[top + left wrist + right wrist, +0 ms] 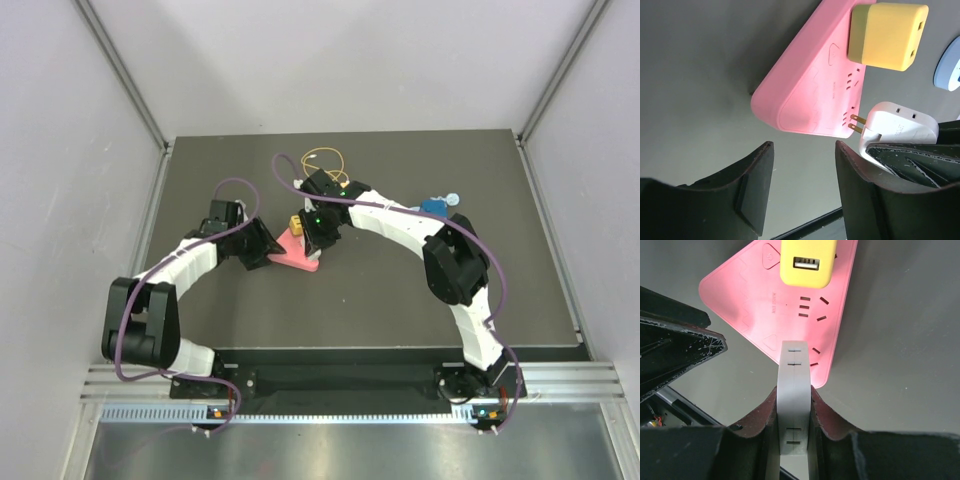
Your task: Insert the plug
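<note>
The white plug (900,125) is clamped in the right tool (794,395), its two prongs (856,122) exposed, with their tips at the face of the pink power strip (805,95) near its rounded end. They have not entered the slots. A yellow block (887,35) is seated further along the strip, which lies on the dark worktop (400,290). The left tool (804,147) is held just short of the strip's end, jaws partly apart and nothing gripped.

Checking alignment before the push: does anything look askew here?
Yes. The white plug in the right gripper looks tilted to the pink power strip; its prongs show bare near the strip's end, not seated in slots.
</note>
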`<state>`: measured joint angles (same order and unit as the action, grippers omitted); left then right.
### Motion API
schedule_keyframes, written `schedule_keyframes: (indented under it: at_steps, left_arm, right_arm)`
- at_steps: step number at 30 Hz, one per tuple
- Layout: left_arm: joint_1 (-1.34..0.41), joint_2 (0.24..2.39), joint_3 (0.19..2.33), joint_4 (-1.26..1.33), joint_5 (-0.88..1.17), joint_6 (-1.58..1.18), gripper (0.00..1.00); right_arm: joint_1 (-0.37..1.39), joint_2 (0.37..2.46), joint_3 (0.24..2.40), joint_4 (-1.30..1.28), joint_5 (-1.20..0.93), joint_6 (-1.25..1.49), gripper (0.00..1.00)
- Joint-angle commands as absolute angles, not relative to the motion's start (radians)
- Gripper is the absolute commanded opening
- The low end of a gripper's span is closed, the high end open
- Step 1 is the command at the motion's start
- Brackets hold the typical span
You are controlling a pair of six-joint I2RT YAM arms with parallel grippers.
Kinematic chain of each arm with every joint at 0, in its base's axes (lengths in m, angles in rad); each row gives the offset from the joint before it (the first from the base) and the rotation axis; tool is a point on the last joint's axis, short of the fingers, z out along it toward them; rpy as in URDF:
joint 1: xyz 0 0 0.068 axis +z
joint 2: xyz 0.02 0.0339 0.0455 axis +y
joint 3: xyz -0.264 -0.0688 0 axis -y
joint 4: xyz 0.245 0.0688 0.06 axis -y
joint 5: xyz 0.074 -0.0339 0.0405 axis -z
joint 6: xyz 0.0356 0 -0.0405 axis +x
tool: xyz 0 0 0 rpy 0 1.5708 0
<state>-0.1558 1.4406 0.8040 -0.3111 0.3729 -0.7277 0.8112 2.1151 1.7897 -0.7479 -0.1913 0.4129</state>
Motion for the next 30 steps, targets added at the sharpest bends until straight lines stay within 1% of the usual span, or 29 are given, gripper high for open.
schedule_keyframes:
  at_steps: [1,6,15,30]
  left_arm:
    - [-0.152,1.436,0.818,-0.273,0.364,-0.733,0.58]
    - [-0.152,1.459,0.789,-0.255,0.327,-0.75,0.59]
    - [-0.152,1.497,0.762,-0.21,0.298,-0.762,0.57]
    - [-0.152,1.516,0.724,-0.179,0.285,-0.779,0.49]
  right_arm:
    - [0.831,2.115,1.793,-0.727,-0.19,0.426,0.0]
    - [0.834,2.126,1.787,-0.724,-0.202,0.434,0.0]
    - [0.838,2.138,1.779,-0.732,-0.196,0.445,0.0]
    - [0.87,2.209,1.871,-0.83,-0.095,0.456,0.0]
